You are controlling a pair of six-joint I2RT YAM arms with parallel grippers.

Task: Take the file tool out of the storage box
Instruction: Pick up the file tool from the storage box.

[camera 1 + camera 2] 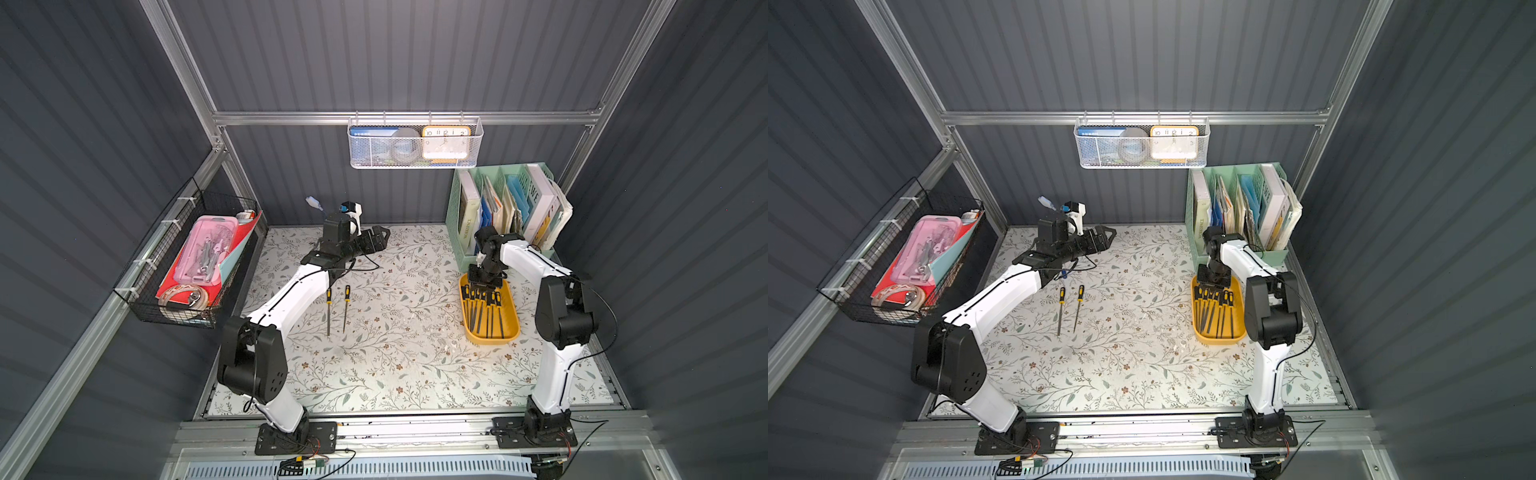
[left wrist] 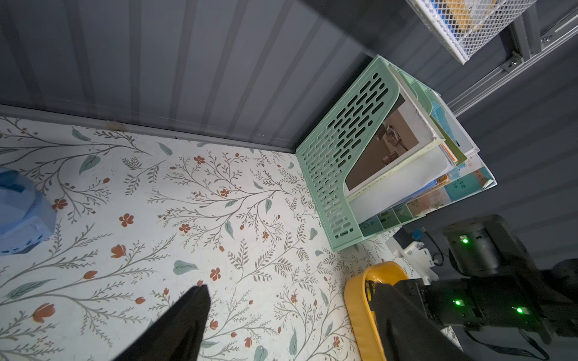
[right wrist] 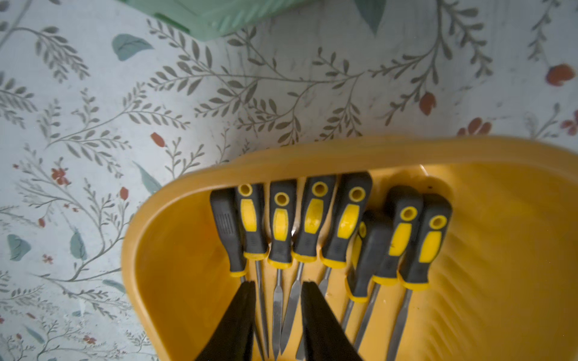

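Observation:
The storage box (image 1: 510, 309) (image 1: 1219, 338) (image 3: 500, 250) is a mustard-yellow tray at the right of the table, and its end also shows in the left wrist view (image 2: 356, 306). Several file tools (image 1: 484, 307) (image 1: 1214, 309) (image 3: 281, 225) with black-and-yellow handles lie side by side in it. My right gripper (image 1: 478, 286) (image 1: 1212, 282) (image 3: 276, 284) reaches down into the box; its fingers stand a little apart, with three file shafts between them. Two more files (image 1: 328, 309) (image 1: 345, 307) (image 1: 1061, 309) lie on the table. My left gripper (image 1: 380, 237) (image 1: 1106, 237) (image 2: 289, 286) is open and empty near the back wall.
A mint-green book organiser (image 1: 453, 216) (image 1: 1192, 216) (image 2: 337, 156) stands just behind the box. A black wire basket (image 1: 145, 286) with a pink case (image 1: 208, 249) hangs on the left wall. A white mesh basket (image 1: 415, 160) hangs on the back rail.

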